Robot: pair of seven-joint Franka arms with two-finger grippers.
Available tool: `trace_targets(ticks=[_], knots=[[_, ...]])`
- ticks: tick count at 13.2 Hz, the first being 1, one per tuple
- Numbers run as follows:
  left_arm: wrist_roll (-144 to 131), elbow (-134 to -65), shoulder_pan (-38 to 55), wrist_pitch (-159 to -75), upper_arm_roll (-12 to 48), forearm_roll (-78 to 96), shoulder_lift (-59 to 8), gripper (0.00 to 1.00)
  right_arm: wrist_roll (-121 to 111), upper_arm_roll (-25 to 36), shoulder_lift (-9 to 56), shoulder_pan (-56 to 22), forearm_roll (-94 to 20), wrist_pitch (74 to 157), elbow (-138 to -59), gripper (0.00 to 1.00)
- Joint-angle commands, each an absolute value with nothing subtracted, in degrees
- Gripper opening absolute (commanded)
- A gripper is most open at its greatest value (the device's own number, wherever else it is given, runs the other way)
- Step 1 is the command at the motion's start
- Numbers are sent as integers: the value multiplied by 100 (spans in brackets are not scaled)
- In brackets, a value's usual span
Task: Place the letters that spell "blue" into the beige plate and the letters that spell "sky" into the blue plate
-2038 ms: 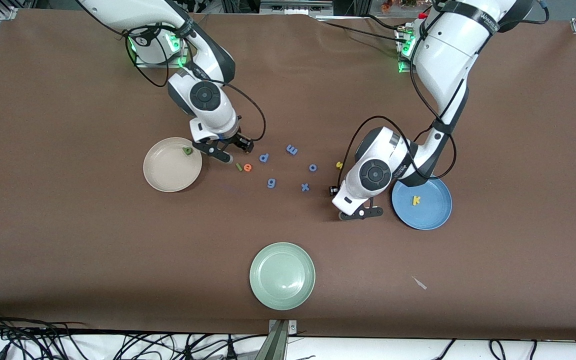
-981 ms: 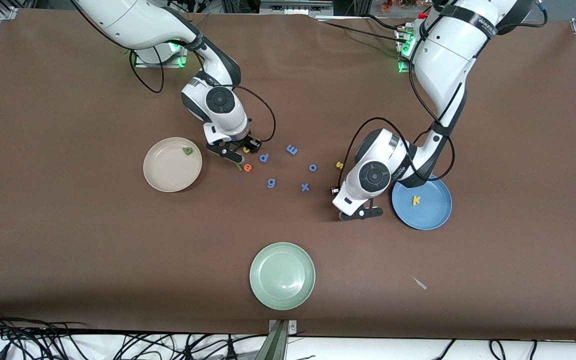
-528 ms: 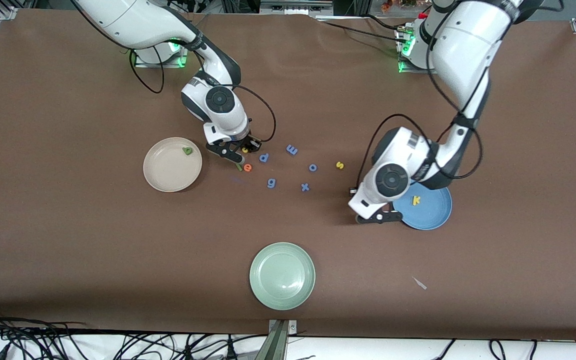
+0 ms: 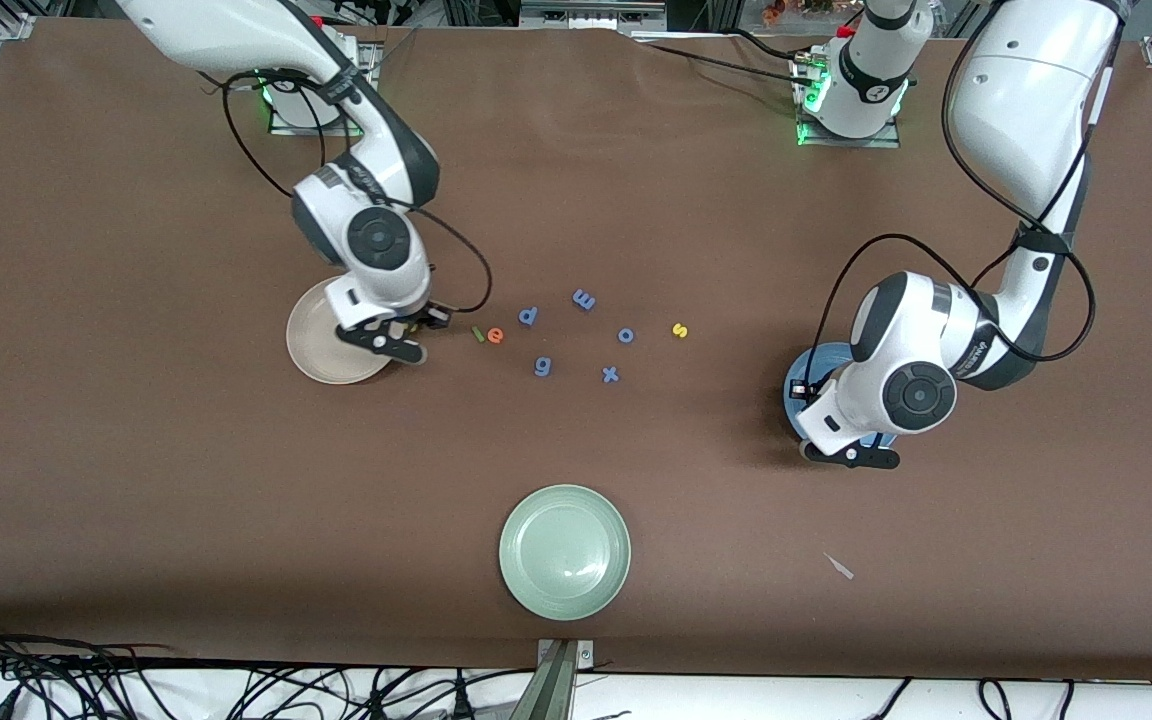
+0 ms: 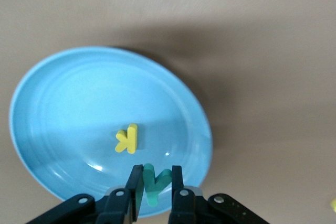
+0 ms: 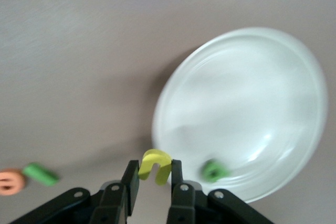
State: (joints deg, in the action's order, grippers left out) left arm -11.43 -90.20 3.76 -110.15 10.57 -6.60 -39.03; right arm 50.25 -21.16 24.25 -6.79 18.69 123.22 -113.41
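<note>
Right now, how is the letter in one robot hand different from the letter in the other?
The left end effector pinches a teal y; the right end effector pinches a yellow u. The y hangs over the blue plate, where a yellow k already lies; the u is at the rim of the beige plate, which holds a dark green b. Both are small foam letters, gripped.

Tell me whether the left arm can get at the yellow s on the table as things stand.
Probably not right away: the left gripper is shut on the teal y over the blue plate. The yellow s itself lies in the open with nothing on it.
</note>
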Motion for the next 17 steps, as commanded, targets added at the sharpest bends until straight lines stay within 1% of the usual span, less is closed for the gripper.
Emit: trace_targets(ticks=[1, 2, 3, 4, 5, 6, 7, 9, 10, 12, 13, 15, 17], knots=[[-993, -9026, 325, -11118, 1142, -730, -4087, 2, 3914, -1645, 2294, -686, 1767, 12146, -11521, 16], [-993, -9026, 351, -11118, 1143, -686, -4096, 2, 3859, -1600, 2259, -668, 1775, 12216, -11636, 19], [-993, -9026, 369, -11118, 1143, -686, -4096, 4, 3867, -1600, 2215, -668, 1775, 12295, -11698, 25], [-993, -9026, 369, -11118, 1143, -686, -4113, 15, 3928, -1600, 2206, -668, 1758, 12296, -11681, 54], [-993, -9018, 360, -11109, 1151, -686, -4148, 66, 3937, -1600, 2215, -668, 1749, 12313, -11681, 88], [-984, -9018, 326, -11048, 1143, -686, -4114, 100, 3946, -1608, 2215, -668, 1740, 12313, -11672, 91], [-984, -8991, 325, -10952, 1169, -686, -4061, 100, 4094, -1617, 2224, -668, 1697, 12313, -11654, 97], [-1081, -8903, 474, -10566, 1195, -633, -3772, 100, 4463, -1783, 2259, -668, 1679, 12331, -11567, 97], [-1168, -8938, 570, -10477, 1282, -520, -3649, 100, 4891, -2028, 2381, -668, 1670, 12322, -11375, 96], [-2086, -8939, 589, -10468, 1641, -378, -3604, 100, 6050, -2450, 2775, -677, 1679, 12453, -10997, 96], [-2683, -8982, 598, -10503, 1835, -378, -3612, 100, 6430, -2591, 2890, -685, 1687, 12698, -10978, 96], [-3476, -9131, 606, -10765, 2195, -378, -3604, 100, 6635, -2619, 3066, -694, 1696, 13007, -11004, 96], [-4854, -9446, 633, -11239, 2303, -378, -3595, 100, 6714, -2645, 3216, -703, 1705, 13376, -11030, 96]])
